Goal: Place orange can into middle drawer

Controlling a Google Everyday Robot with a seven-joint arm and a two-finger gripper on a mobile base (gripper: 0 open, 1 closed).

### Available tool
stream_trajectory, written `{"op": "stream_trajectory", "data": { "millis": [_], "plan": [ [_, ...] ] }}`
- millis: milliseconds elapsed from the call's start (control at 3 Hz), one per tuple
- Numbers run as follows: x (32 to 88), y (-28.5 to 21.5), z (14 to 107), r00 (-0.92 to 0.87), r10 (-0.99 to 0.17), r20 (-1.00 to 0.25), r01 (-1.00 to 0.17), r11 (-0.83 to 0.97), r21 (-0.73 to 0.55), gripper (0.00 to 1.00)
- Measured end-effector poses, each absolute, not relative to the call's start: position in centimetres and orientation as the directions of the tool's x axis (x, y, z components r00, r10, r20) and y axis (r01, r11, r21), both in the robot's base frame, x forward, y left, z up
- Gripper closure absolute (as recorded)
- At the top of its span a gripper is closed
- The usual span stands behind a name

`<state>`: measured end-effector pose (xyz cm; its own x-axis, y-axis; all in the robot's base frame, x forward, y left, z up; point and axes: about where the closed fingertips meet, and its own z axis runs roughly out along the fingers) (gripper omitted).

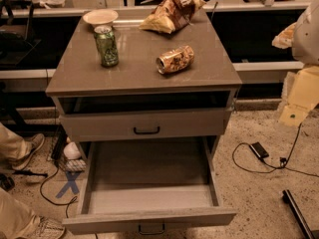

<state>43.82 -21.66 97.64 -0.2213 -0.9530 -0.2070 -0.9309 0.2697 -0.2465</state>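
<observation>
Right now the orange can [175, 59] lies on its side on the grey-brown cabinet top [139, 76], a little right of the middle, with its silvery round end turned toward 8 o'clock. From the can, a taller green can [106, 46] stands upright at 9 o'clock, well apart from it. A crumpled chip bag [172, 13] lies at 12 o'clock near the back edge. A shallow pale bowl [100, 17] sits at 12 o'clock from the green can, just beside it.

Below, at 6 o'clock from the orange can, the middle drawer [149, 198] is pulled far out, showing its pale flat floor and low side walls. Its small dark handle sits at the bottom edge of the view. Above it is the upper drawer front [99, 126] with a black handle [146, 130].

The gripper [299, 98] hangs at the right edge of the view, at 3 o'clock from the cabinet and well apart from the orange can. It touches nothing visible, and I cannot tell whether it is open or closed.

On the speckled floor at 4 o'clock lies a small dark device [259, 150] on a cable.
</observation>
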Motion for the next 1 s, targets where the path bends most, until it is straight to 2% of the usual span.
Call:
{"op": "stream_trajectory", "data": {
  "millis": [333,667,1000],
  "plan": [
    [43.8,-21.6,97.7,-0.220,-0.953,-0.207,-0.930,0.269,-0.249,0.00],
    [46.8,-21.6,97.4,-0.145,-0.971,-0.191,-0.933,0.198,-0.301,0.00],
    [52.6,-20.7,96.4,-0.010,-0.982,-0.191,-0.933,0.078,-0.352,0.00]
  ]
}}
